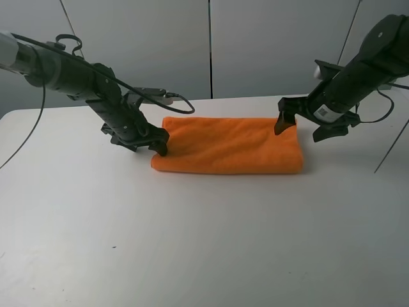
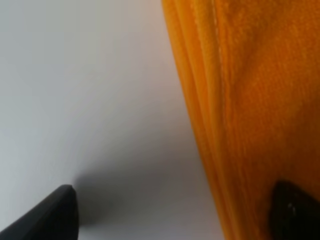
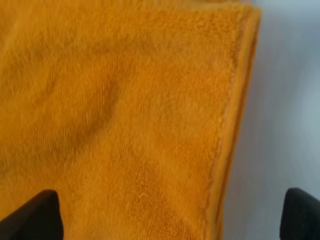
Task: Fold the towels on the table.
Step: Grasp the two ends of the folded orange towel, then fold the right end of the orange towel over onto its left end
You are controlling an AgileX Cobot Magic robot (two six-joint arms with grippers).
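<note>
At the far middle of the white table (image 1: 192, 243), an orange terry towel (image 1: 230, 146), folded into a long rectangle. Lies flat, long sides running left to right, closer to the far edge of the tabletop than to the near one. Shows several stacked layers along its left short end in the left wrist view, and a stitched hem along its right short end in the right wrist view.

At the left short end, the left gripper (image 1: 153, 146), low and just beside the near left corner of the cloth. Stands wide open and holds nothing: one dark finger (image 2: 50, 217) over bare table, the other (image 2: 295, 215) over the orange cloth, the layered edge between them. Seems to touch the towel with that second finger, but too close and blurred to say for sure.

At the far right corner, the right gripper (image 1: 298, 131), tilted downward from the right side. Also spread wide, with nothing gripped: one finger (image 3: 30, 217) above the cloth, the other (image 3: 302, 215) above bare table beyond the hem. Straddles the right short edge in this way. Cannot tell whether its tips touch the cloth or only hang just over it.
</note>
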